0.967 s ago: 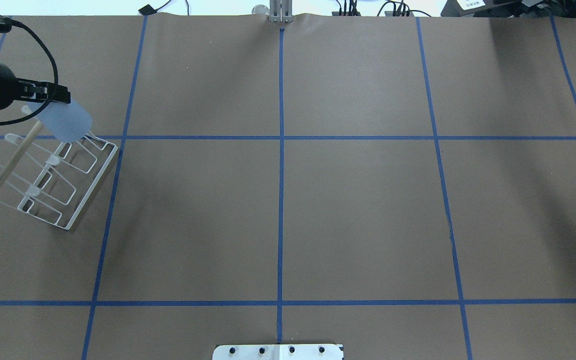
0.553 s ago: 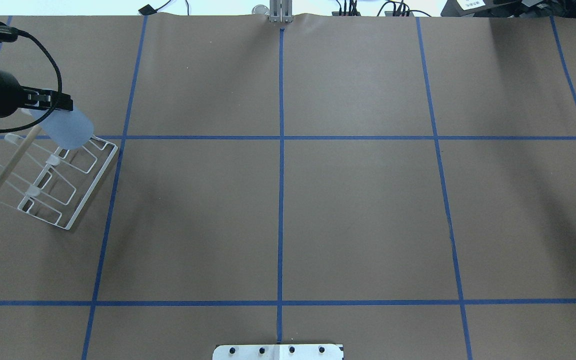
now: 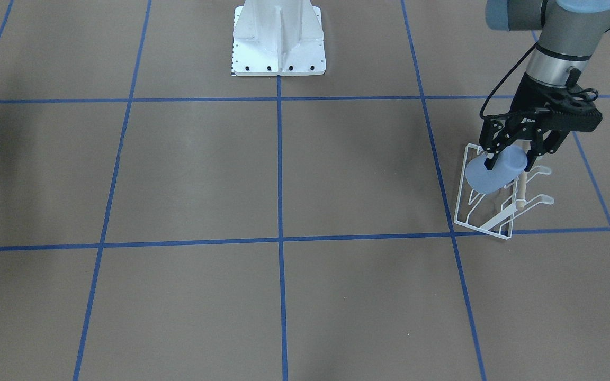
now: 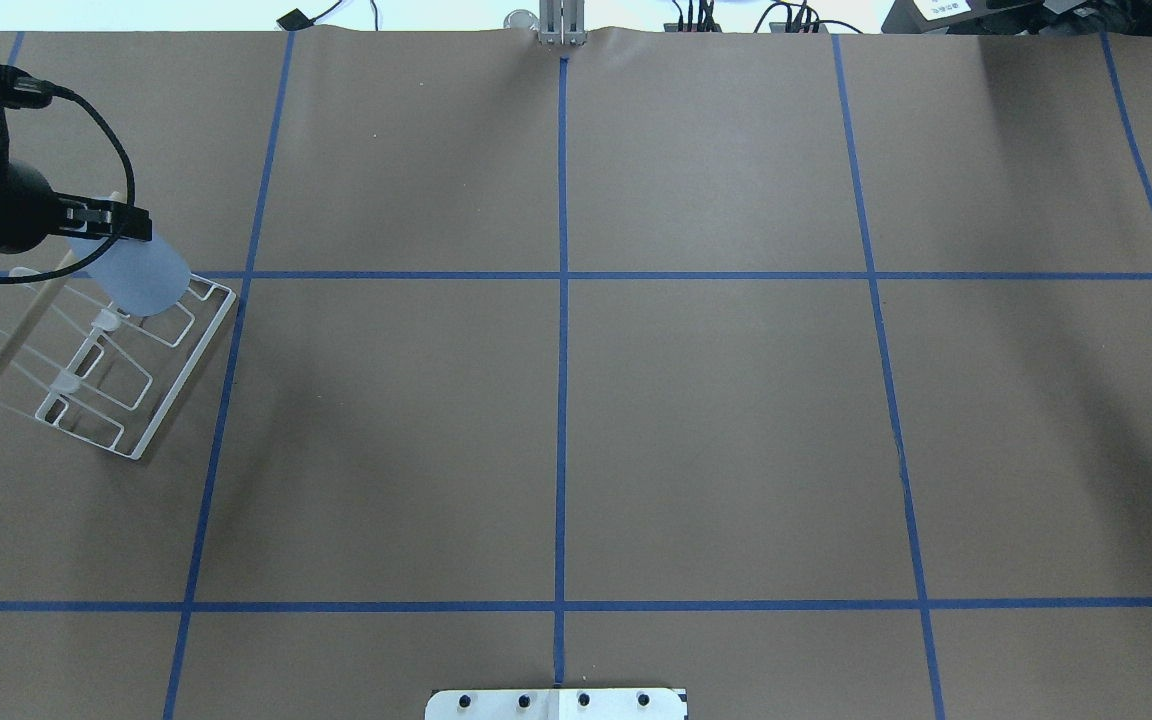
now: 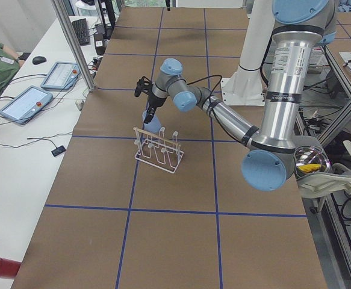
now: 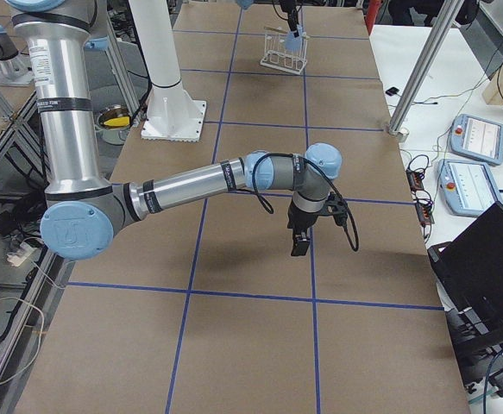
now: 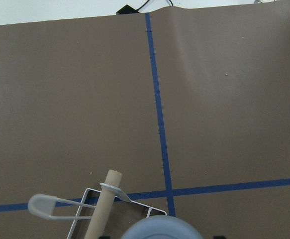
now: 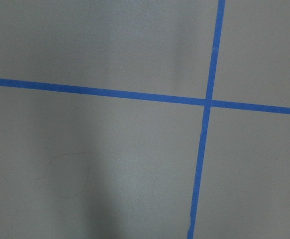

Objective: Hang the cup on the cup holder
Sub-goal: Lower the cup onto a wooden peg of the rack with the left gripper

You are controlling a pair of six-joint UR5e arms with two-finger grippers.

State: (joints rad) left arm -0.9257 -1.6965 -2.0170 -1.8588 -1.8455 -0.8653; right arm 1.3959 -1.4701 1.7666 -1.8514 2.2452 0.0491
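Overhead exterior view: a brown paper-covered tabletop (image 4: pixel 716 430) with a grid of blue tape lines (image 4: pixel 562 400). A white wire cup holder (image 4: pixel 190 370) with upturned flat-tipped prongs and a light wooden rod handle (image 4: pixel 24 330) stands at the robot's far left.

The left arm comes in from the left edge, its wrist turned sideways over the rack. From the left side camera, its upper arm hangs down from the shoulder, the elbow sits low, and the forearm stretches out across the tabletop before the wrist bends downward.

The left end effector (image 3: pixel 509 161) points down and is clenched on a small pale blue tapered plastic cup (image 3: pixel 487 177), its two black fingers (image 3: pixel 490 161) pressing the narrow base end from either side. The cup (image 4: pixel 141 282) is tilted, with its wide mouth angled down and toward the middle of the tabletop. It hangs over the cup holder (image 3: pixel 482 225), just beside the upper end of the wooden rod. Whether a prong is inside the cup, I cannot tell.

From the right side camera, the right arm holds its forearm level, wrist bent down, and the right end effector (image 6: pixel 300 241) hangs above bare tabletop, well apart from the rack. It is released.
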